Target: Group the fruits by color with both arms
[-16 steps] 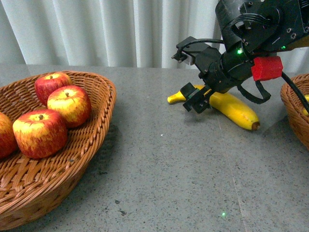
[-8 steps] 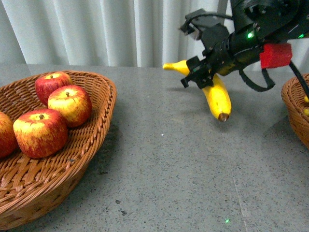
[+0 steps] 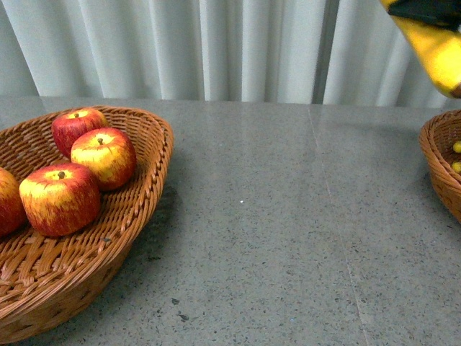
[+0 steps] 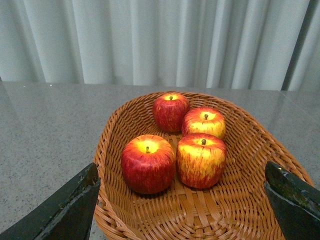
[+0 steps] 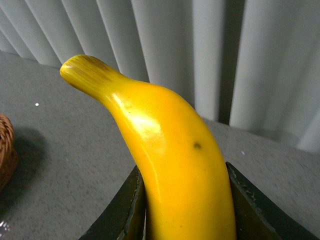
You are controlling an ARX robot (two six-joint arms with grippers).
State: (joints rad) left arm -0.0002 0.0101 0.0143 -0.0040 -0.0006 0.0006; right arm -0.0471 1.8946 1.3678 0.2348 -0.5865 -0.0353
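My right gripper [image 5: 185,215] is shut on a bright yellow banana [image 5: 170,165], its two dark fingers [image 5: 125,215] pressed to the banana's sides. In the front view the banana [image 3: 436,50] hangs high at the top right corner, above the right basket [image 3: 436,162]. Several red apples with yellow streaks [image 3: 103,156] lie in the left wicker basket [image 3: 155,155]. My left gripper [image 4: 182,210] hovers open just above that basket [image 4: 235,220], near the apples [image 4: 201,160], with nothing between its fingers [image 4: 70,210].
Grey stone tabletop [image 3: 288,231] runs between the two baskets. A pale pleated curtain [image 3: 216,43] closes off the back. Small yellow pieces [image 3: 457,147] show inside the right basket at the frame's edge.
My right arm has lifted the banana off the table and carried it up and to the right, mostly out of the front view. The apples have not moved.
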